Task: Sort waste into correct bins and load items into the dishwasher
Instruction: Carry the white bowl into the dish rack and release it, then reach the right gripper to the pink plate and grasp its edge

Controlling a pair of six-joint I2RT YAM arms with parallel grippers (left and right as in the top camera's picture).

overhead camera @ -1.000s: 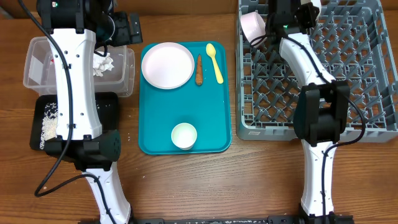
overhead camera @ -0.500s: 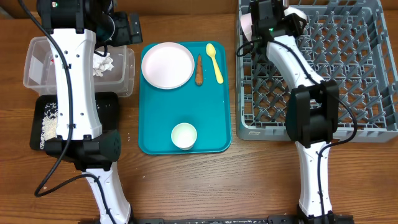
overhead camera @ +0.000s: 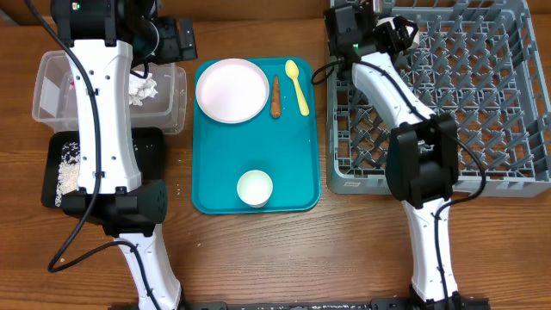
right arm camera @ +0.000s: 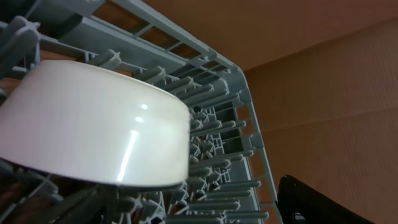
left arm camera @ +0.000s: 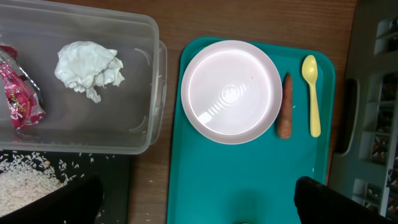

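A wooden table (overhead camera: pixel 258 258) fills the scene, and a plain brown surface shows beyond its far edge. In the middle sits a teal tray (overhead camera: pixel 293 172) carrying a round white-pink plate (overhead camera: pixel 232 89), a carrot piece (overhead camera: pixel 275 96), a yellow spoon (overhead camera: pixel 297 82) and a small white cup (overhead camera: pixel 255 188).

To the left, a clear tub (overhead camera: pixel 47 95) holds a crumpled napkin (overhead camera: pixel 142 88) and a red wrapper (left arm camera: pixel 18 93). Just in front of it is a black tray (overhead camera: pixel 151 146) with loose rice (overhead camera: pixel 67 168).

The grey dish rack (overhead camera: pixel 482 103) stands on the right. A white bowl (right arm camera: pixel 93 118) lies tilted on the pegs at its far left corner. The right gripper (right arm camera: pixel 189 199) is just beside it with its fingers spread wide, and one finger is well clear of the bowl. The left gripper (left arm camera: pixel 196 186) hangs above the tub and tray edge, its jaws wide apart and holding nothing.
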